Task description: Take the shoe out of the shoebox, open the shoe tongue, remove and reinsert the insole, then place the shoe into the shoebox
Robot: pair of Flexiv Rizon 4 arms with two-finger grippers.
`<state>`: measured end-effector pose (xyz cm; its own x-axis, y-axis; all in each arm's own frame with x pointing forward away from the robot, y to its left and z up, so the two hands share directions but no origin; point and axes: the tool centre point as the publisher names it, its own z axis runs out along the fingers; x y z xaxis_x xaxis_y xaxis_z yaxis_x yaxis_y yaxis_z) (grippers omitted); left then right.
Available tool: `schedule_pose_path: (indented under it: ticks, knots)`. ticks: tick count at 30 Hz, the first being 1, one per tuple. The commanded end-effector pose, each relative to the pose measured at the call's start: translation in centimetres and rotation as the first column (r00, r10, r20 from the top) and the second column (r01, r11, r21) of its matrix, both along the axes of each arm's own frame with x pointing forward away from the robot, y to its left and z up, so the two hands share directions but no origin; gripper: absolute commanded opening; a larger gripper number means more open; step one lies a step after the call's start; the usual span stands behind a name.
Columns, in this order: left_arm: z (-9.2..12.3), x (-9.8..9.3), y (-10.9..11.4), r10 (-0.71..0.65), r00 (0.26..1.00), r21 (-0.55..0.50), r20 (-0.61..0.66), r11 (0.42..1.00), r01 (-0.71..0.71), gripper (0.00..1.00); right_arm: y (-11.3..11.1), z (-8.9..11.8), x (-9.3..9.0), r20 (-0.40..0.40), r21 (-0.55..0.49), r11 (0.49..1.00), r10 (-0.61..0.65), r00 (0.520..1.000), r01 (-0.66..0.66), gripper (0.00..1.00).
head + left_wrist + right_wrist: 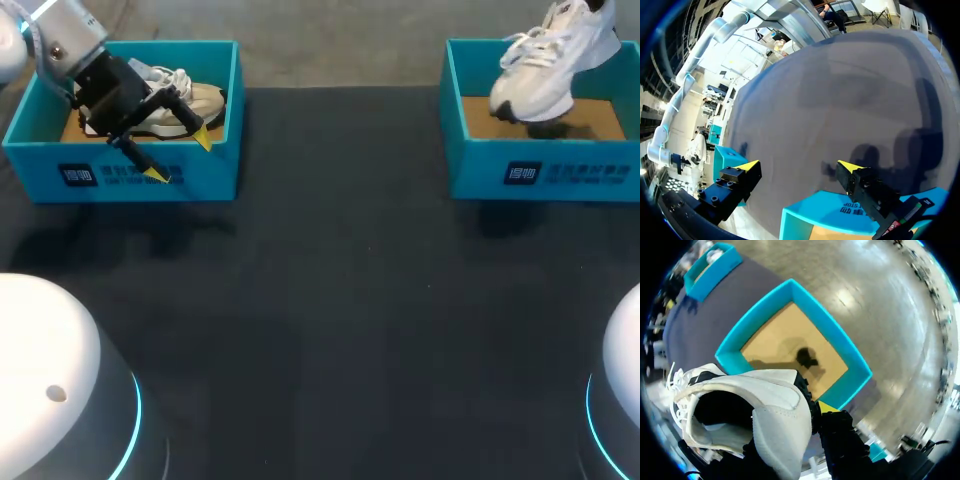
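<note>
A white shoe [552, 62] hangs tilted, toe down, above the right teal shoebox [540, 172]. In the right wrist view my right gripper [809, 412] is shut on the heel collar of the white shoe [765, 405], with one yellow tip outside it; the right shoebox [735, 357] below shows a bare cardboard floor. My left gripper [182, 157] is open over the front wall of the left teal shoebox [215, 185], where a beige and white shoe [185, 100] lies. In the left wrist view the left gripper [799, 166] holds nothing above the left shoebox wall [830, 207].
The dark table mat [330, 320] spreads between and in front of the two boxes. Two white rounded robot bases [50, 380] stand at the near corners.
</note>
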<state>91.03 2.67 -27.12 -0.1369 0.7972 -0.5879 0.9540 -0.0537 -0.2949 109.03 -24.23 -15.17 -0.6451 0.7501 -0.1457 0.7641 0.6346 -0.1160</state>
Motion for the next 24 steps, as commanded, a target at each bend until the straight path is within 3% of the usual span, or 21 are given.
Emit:
schedule_pose_path:
  ticks: [1, 15, 18, 24]
  knots:
    - [0.1, 0.0, 0.0, 0.0, 1.0, 0.003, 0.001, 1.0, 0.0, 1.0, 0.1, 0.2, -1.6, 0.122, 0.009, 0.893, -0.448, 0.886, 0.45, 0.0]
    - [0.1, 0.0, 0.0, 0.0, 1.0, 0.003, 0.001, 1.0, 0.0, 1.0, 0.1, 0.2, -1.6, 0.122, 0.009, 0.893, -0.448, 0.886, 0.45, 0.0]
    - [0.1, 0.0, 0.0, 0.0, 1.0, 0.003, 0.001, 1.0, 0.0, 1.0, -0.3, -0.1, -1.2, 0.155, -0.006, 0.847, -0.525, 0.837, 0.532, 0.0]
    - [0.1, 0.0, 0.0, 0.0, 1.0, 0.003, 0.001, 1.0, 0.0, 1.0, -2.6, -1.7, -2.6, 0.207, 0.03, 0.756, -0.644, 0.736, 0.653, 0.0]
